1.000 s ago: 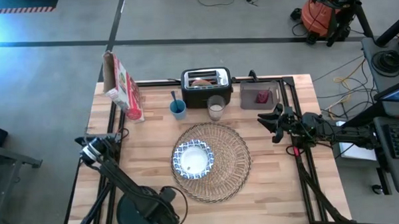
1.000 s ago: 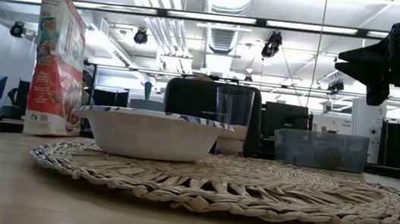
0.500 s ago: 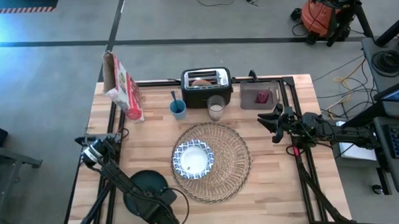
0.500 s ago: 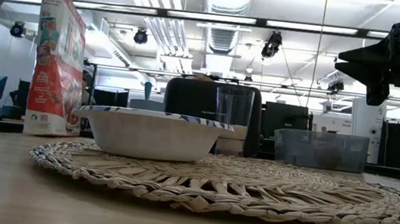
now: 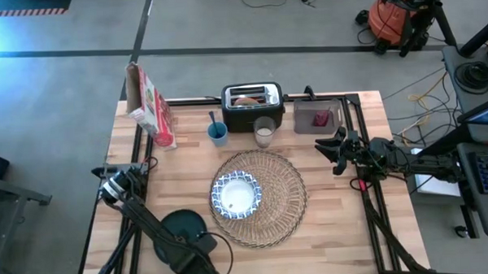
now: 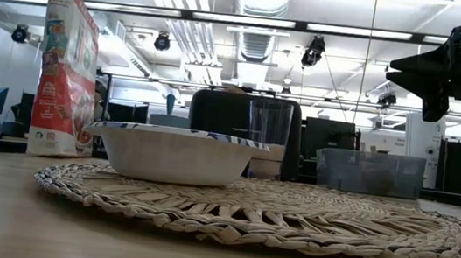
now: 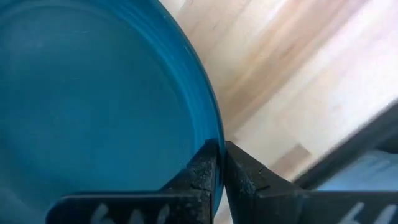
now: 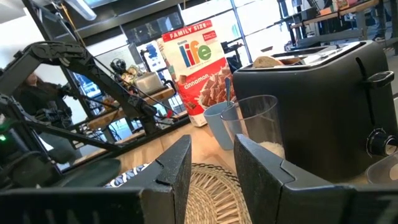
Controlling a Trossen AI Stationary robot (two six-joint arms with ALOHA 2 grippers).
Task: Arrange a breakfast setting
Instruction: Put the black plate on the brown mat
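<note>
Left gripper point(image 7: 219, 163) low at near-left table corner, arm angled down, fingers clamped on rim of dark teal plate point(image 5: 182, 227) just left of straw placemat point(image 5: 259, 198); only wrist view shows pinch. Bowl point(image 5: 236, 194) on placemat. Right gripper point(image 5: 336, 150) hovers right of placemat, fingers apart, holding nothing.

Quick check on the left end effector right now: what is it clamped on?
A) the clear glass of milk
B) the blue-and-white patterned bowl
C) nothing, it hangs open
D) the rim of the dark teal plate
D: the left wrist view shows the left end effector shut on the rim of the dark teal plate, over the bare wooden table.
</note>
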